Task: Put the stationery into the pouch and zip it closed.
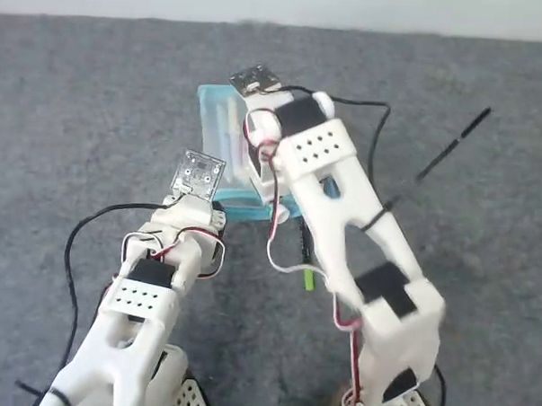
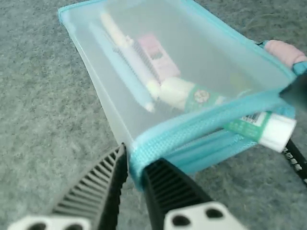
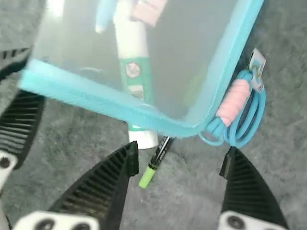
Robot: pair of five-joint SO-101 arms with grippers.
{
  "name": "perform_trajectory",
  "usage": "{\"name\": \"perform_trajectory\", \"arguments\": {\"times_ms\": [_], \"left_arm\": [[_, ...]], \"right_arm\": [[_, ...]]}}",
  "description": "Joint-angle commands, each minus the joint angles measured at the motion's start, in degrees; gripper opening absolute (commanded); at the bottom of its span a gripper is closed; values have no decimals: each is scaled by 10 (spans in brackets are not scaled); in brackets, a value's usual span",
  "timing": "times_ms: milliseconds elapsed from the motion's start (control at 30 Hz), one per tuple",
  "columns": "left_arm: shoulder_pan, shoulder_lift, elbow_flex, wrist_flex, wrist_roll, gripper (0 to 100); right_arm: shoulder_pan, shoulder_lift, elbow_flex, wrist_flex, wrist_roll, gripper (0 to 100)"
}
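**One clamped, one released**

The left pincer is clenched on the teal zip edge of the translucent plastic pouch, which lies on the grey felt desk. The right pincer hangs released over the pouch mouth, where a white green-labelled tube, print unreadable, pokes out. In the high view a black green-tipped pen lies at the pouch's 5 o'clock, half hidden.

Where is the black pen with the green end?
The pen lies on the grey table just outside the pouch, beside the glue stick, before the right pincer.
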Motion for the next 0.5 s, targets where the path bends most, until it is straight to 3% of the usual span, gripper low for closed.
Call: {"name": "perform_trajectory", "arguments": {"times_ms": [0,233,467], "left_arm": [[-3,-6,-15,-14,11,11],[1,-6,-15,-14,11,11],[-2,-6,-15,-14,11,11]], "right_arm": [[-10,-156,135,-106,11,233],[-40,-415,533,-407,49,184],[-73,-395,567,-451,49,89]]}}
